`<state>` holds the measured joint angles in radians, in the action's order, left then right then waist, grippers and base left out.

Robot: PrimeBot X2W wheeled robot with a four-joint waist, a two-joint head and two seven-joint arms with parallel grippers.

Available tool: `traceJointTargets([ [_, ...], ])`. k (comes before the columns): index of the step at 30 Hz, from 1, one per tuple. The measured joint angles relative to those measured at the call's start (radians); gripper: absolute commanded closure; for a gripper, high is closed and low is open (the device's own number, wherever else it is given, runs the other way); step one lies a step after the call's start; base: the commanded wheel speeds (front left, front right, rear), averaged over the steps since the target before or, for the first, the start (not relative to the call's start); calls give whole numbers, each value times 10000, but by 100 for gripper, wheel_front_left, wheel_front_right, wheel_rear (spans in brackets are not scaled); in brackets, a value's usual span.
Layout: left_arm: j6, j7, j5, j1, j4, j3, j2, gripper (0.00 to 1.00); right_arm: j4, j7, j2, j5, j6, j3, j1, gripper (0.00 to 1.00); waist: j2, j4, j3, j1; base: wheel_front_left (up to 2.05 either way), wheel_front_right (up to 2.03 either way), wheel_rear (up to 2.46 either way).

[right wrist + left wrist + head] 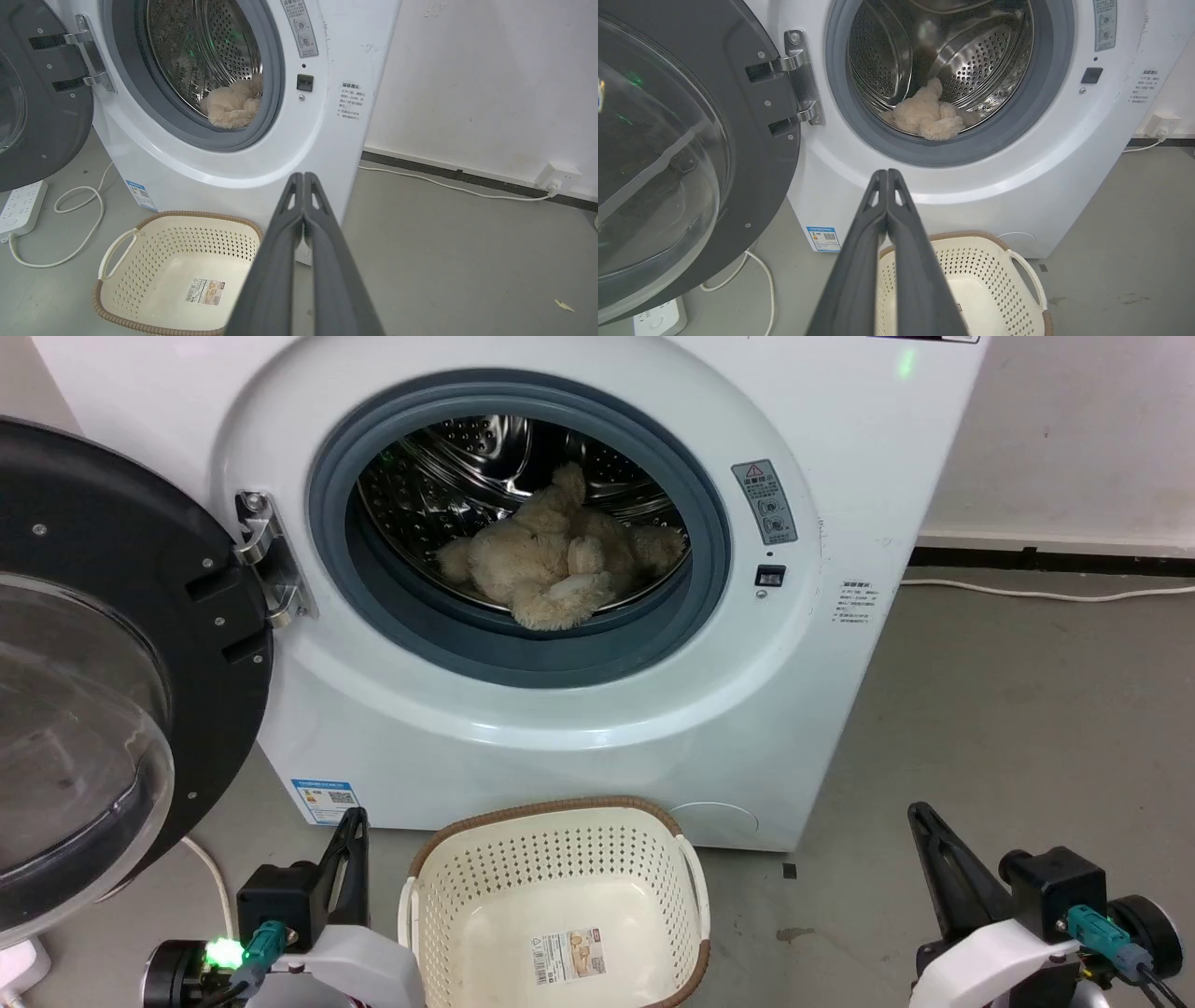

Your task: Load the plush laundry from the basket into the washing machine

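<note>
- I see the plush laundry (560, 565) lying inside the washing machine (579, 747), just behind the grey seal (523, 653), with the door (93, 663) swung wide.
- My left gripper (887, 176) has its fingers pressed together on nothing; the bear sits well apart at its 1 o'clock.
- My right gripper (303, 177) is likewise closed and empty, with the bear at its 11 o'clock.
- The basket (560, 807) stands between them, its sticker (569, 957) showing.

You're looking at a plain laundry corner, more utility room or test bay than furnished home. A white front-loading washing machine (579, 728) stands on a bare grey concrete floor (1027, 709) against a scuffed white wall (490, 70) with a black skirting strip (411, 163). A power strip (21, 205) and loose white cables (97, 219) lie beside it.
</note>
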<state>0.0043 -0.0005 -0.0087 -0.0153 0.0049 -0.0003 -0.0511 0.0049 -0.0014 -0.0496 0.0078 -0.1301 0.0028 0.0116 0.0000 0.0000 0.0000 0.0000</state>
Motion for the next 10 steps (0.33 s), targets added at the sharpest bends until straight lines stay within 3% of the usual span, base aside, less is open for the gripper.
traceJointTargets([
  [10,0,2,0,0,-4,0,2,100,0,0,0,-2,0,-6,0,100,0,0,0,0,0,0,0],
])
